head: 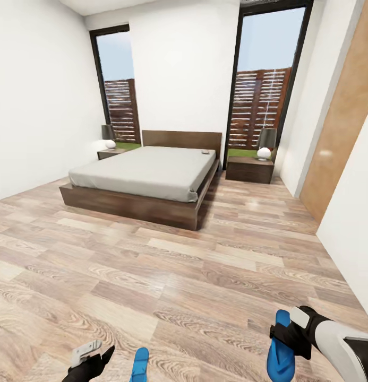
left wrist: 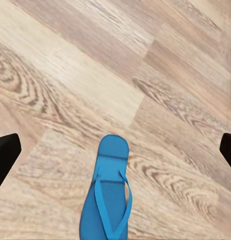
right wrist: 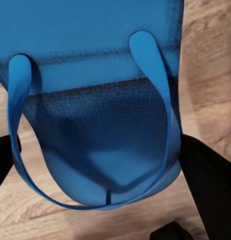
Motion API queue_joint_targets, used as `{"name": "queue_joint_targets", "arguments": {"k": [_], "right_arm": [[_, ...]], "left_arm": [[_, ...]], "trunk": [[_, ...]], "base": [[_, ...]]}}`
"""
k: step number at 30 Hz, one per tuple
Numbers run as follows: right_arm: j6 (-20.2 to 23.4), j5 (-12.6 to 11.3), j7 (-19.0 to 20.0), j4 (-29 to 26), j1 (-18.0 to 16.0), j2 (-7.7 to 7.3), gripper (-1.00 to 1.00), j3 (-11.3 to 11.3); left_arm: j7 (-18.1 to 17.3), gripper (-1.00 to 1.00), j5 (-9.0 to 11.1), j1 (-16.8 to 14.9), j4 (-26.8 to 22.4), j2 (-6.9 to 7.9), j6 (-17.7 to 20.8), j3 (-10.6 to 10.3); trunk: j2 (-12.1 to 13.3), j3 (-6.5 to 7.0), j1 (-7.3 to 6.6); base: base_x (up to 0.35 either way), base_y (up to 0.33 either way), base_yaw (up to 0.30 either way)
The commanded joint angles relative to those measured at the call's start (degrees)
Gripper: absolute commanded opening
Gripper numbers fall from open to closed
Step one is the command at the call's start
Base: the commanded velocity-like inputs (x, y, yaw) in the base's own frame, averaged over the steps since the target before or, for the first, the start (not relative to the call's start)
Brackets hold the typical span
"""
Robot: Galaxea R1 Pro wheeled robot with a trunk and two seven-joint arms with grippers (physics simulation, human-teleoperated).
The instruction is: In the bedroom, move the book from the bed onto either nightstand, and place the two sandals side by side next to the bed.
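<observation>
One blue sandal (head: 280, 354) hangs above the floor at the lower right, with my right gripper (head: 283, 337) shut on it; in the right wrist view its straps (right wrist: 145, 65) and sole sit between the dark fingers (right wrist: 208, 175). The other sandal (head: 139, 365) (left wrist: 109, 192) lies flat on the floor beside my left gripper (head: 99, 354), which is open, its fingertips (left wrist: 5, 152) wide apart on either side. Far ahead stands the bed (head: 146, 172). The book (head: 206, 152) is a small shape near the headboard. A nightstand (head: 110, 153) flanks the bed on the left, and another nightstand (head: 249, 170) on the right.
Wood-plank floor (head: 152, 265) stretches between me and the bed. Each nightstand carries a lamp (head: 265, 144). Tall windows (head: 263, 79) stand behind the bed. A white wall (head: 353, 212) and a brown wooden panel (head: 337, 132) close in on the right.
</observation>
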Motion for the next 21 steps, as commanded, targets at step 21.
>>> {"name": "queue_joint_targets", "arguments": {"k": [21], "right_arm": [[0.0, -0.7, -0.3, 0.3, -0.1, -0.15, -1.00, -0.2]], "left_arm": [[-0.6, 1.00, 0.2, 0.0, 0.1, 0.00, -0.1, -0.1]], "trunk": [[0.0, -0.06, -0.01]], "base": [[0.000, 0.033, -0.110]]}}
